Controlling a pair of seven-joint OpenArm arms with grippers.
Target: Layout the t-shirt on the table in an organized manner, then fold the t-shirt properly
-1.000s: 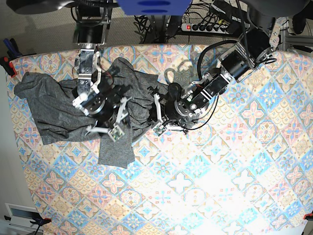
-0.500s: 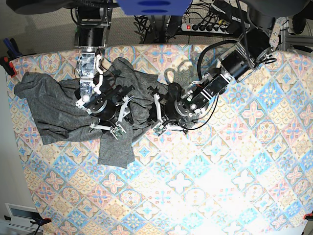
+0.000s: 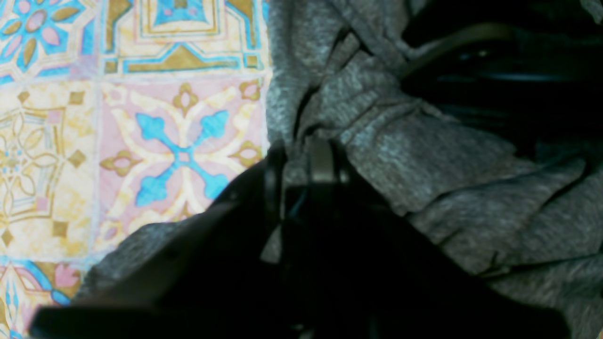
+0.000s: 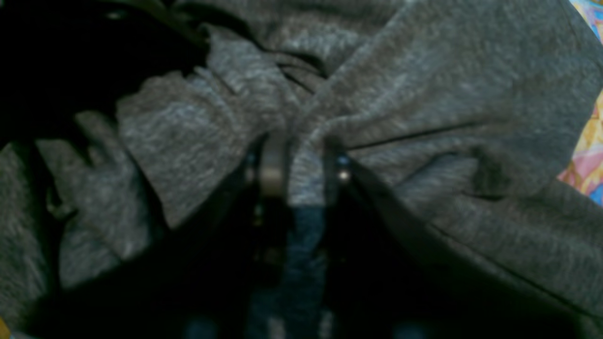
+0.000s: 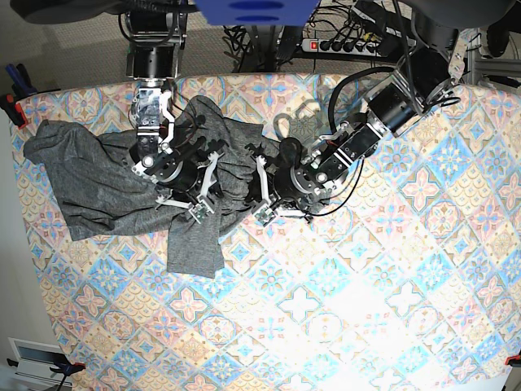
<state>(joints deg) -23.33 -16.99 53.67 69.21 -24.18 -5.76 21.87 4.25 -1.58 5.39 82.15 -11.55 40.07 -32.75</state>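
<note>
**Right claw closes on the shirt**

Pastel tiles of blue, pink and cream cover the tabletop point(image 5: 366, 269), and most of it lies bare on the near side of the base view; all the work is crowded at the far left part.

What has changed: one second ago the right claw point(image 4: 299, 162) stood wide over the cloth, and now its two fingers are drawn narrow with a ridge of grey jersey pinched between them. The arm has also moved a little toward the far edge. The left claw point(image 3: 301, 160) has not changed; it is nearly closed at the edge of the t-shirt point(image 5: 98, 183), and a thin fold seems to sit between its fingers. I judge that both arms now have a grip, so the layout step can go on to lifting or pulling the cloth apart. Folding has not started.

The t-shirt is dark heathered grey, plain and thin. It lies crumpled, with deep wrinkles running toward each claw. One broad part spreads to the left edge of the tabletop, and a narrow flap hangs toward the near side. Which part is sleeve or hem, I cannot tell.
</note>
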